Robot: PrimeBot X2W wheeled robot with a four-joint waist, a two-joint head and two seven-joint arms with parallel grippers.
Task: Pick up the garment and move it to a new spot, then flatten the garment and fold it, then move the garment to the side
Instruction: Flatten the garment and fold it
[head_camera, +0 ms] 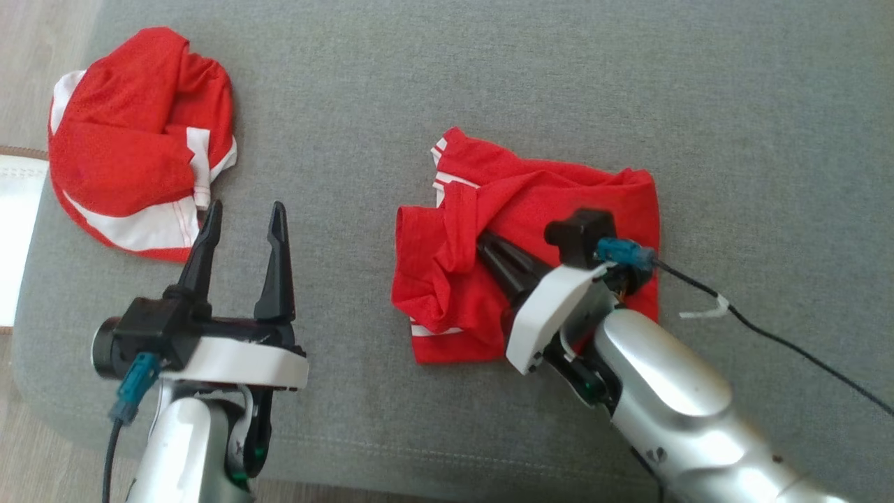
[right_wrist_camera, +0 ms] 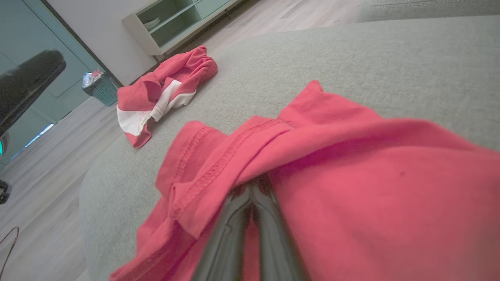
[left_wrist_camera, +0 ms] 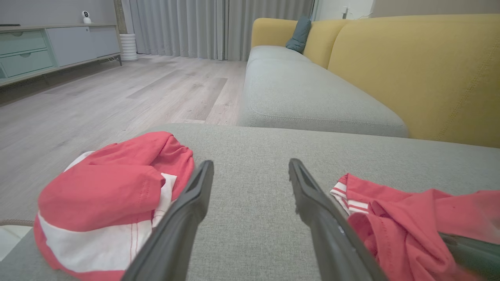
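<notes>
You have two red garments and two grippers on one grey cushion (head_camera: 489, 84). The garment (head_camera: 559, 188) you're working lies crumpled mid-cushion. The second garment (head_camera: 126, 140), bunched and white-banded, sits at the cushion's left corner. Your right gripper (head_camera: 489, 246) is closed, tips buried under a fold, pinching the cloth. Your left gripper (head_camera: 244, 209) stands wide apart, holding nothing, between the two garments. The left wrist view adds a yellow backrest (left_wrist_camera: 429, 70) and a wood floor (left_wrist_camera: 117, 89). The right wrist view shows the fold's stitched hem. The cloth is fine mesh and the cushion is coarsely woven.
</notes>
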